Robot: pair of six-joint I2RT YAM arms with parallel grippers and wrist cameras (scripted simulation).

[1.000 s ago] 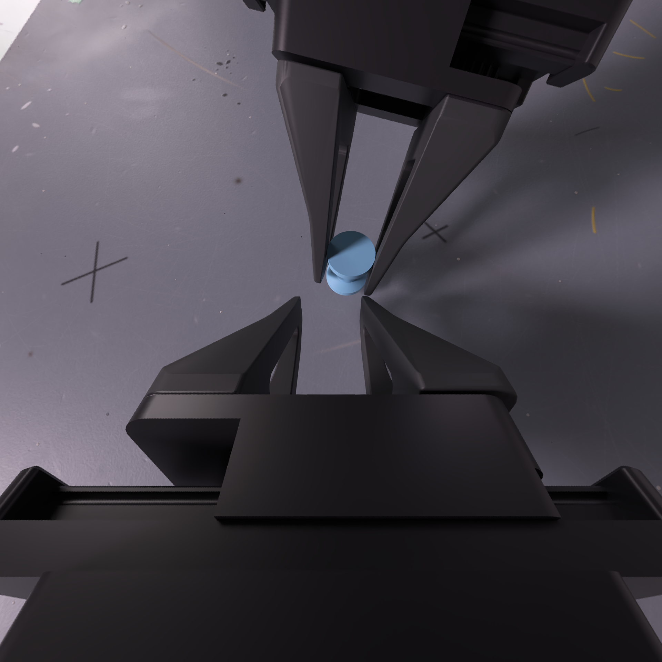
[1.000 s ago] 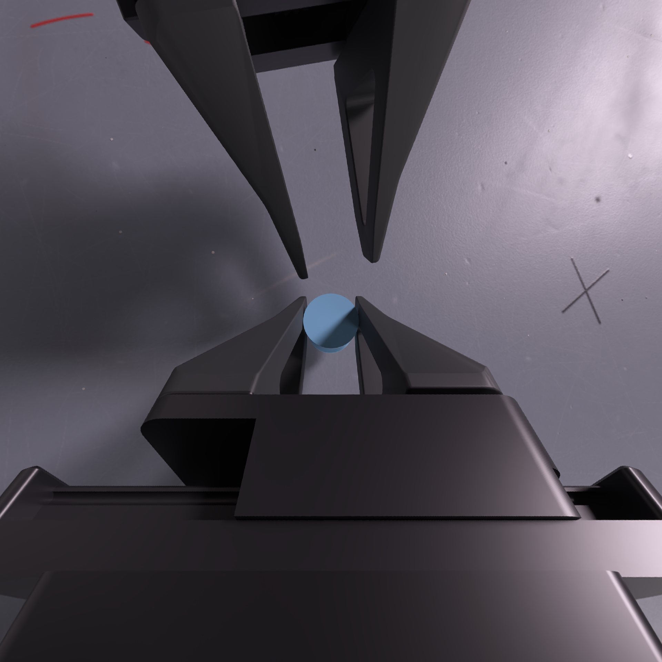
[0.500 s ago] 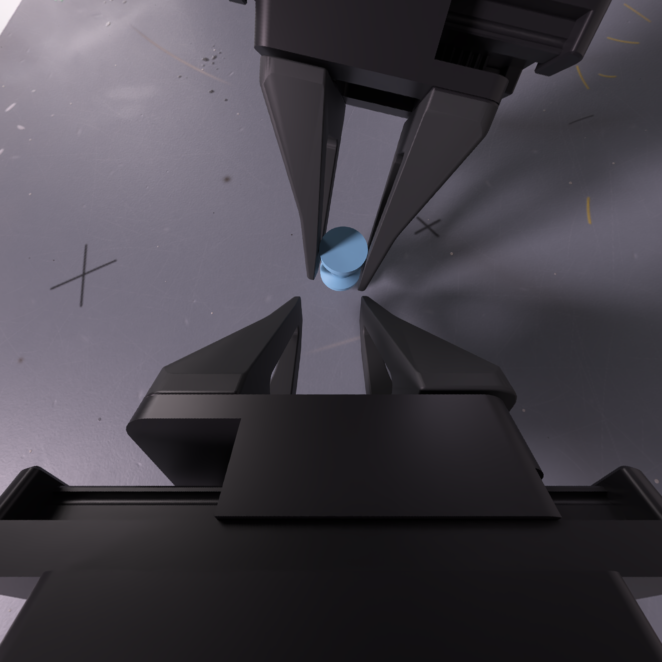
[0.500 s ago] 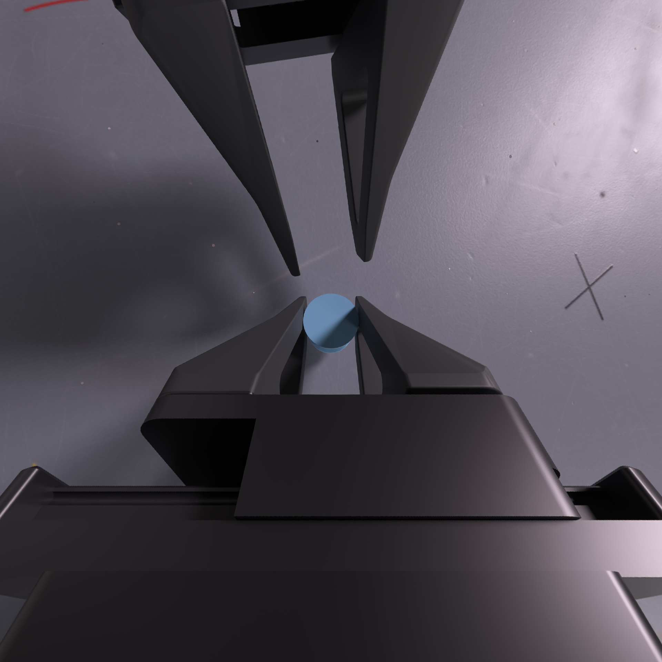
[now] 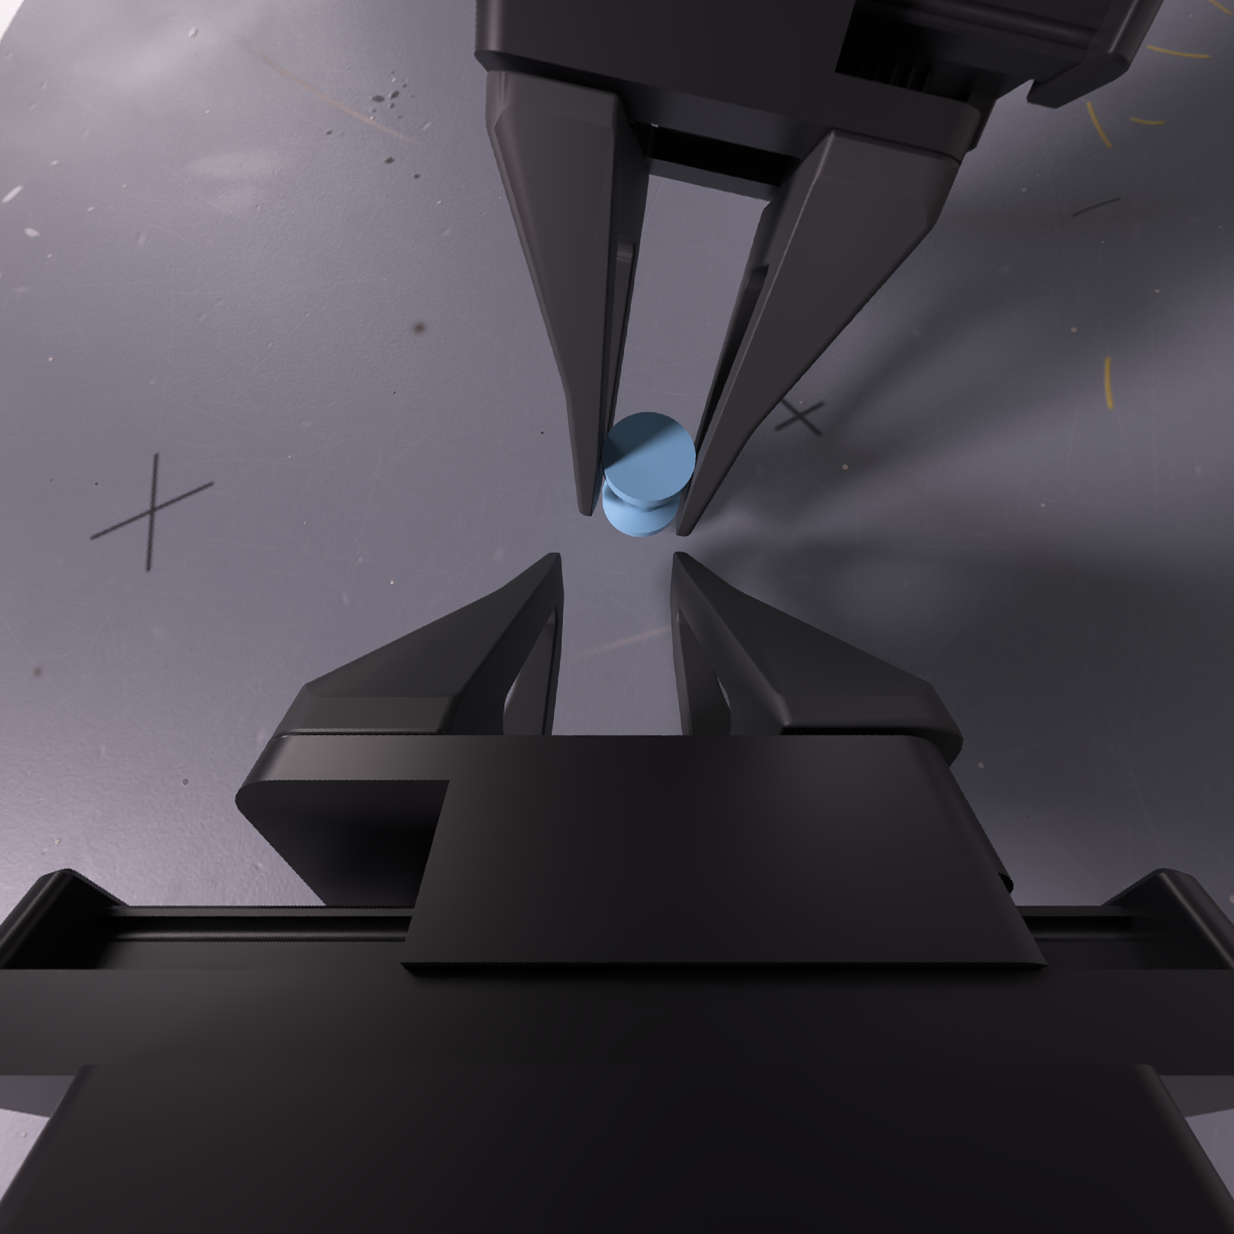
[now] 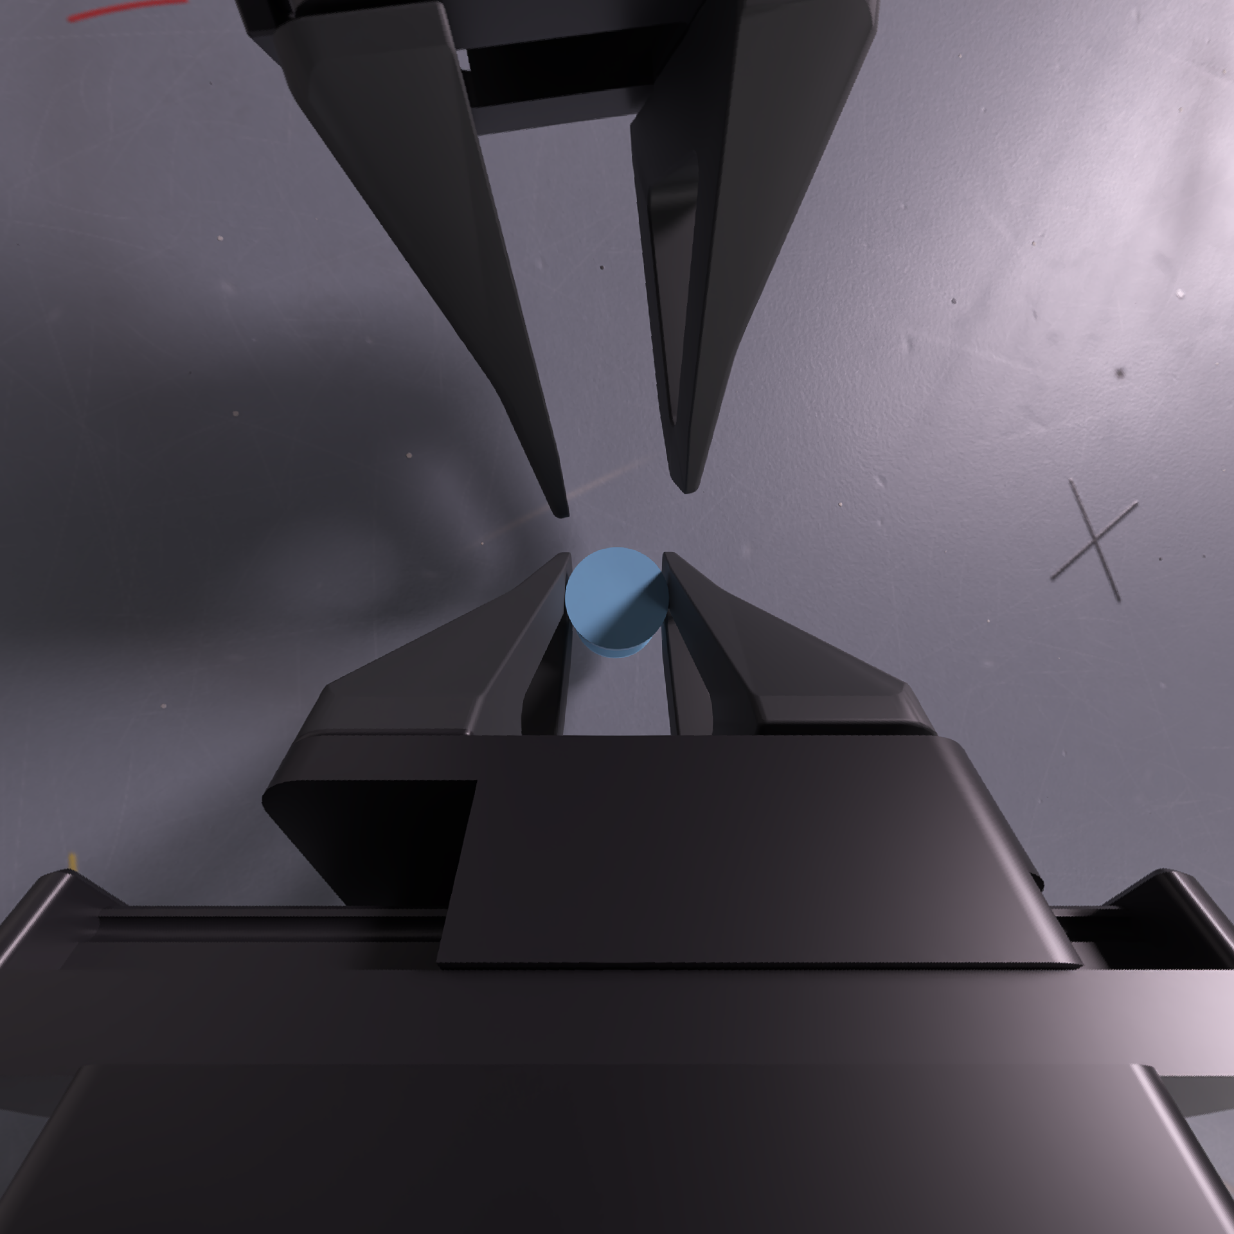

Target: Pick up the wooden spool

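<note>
The spool (image 6: 615,597) is small and light blue, with two round flanges and a thin neck. My right gripper (image 6: 615,555) is shut on it, its fingertips pressing both sides of the top flange. In the left wrist view the spool (image 5: 648,467) shows between the right gripper's fingers (image 5: 728,374), which come down from the top. My left gripper (image 5: 617,555) is open and empty, its tips just short of the spool. In the right wrist view the left gripper (image 6: 624,502) points tip to tip at my right one.
The grey scuffed table top (image 5: 267,334) lies beneath both grippers. It carries black pen crosses (image 5: 152,511) (image 6: 1095,541), yellow dashes (image 5: 1108,380) and a red line (image 6: 127,10). No other objects show.
Almost nothing. The two grippers shifted slightly against each other and the table marks drifted a little. The right gripper kept its hold on the spool.
</note>
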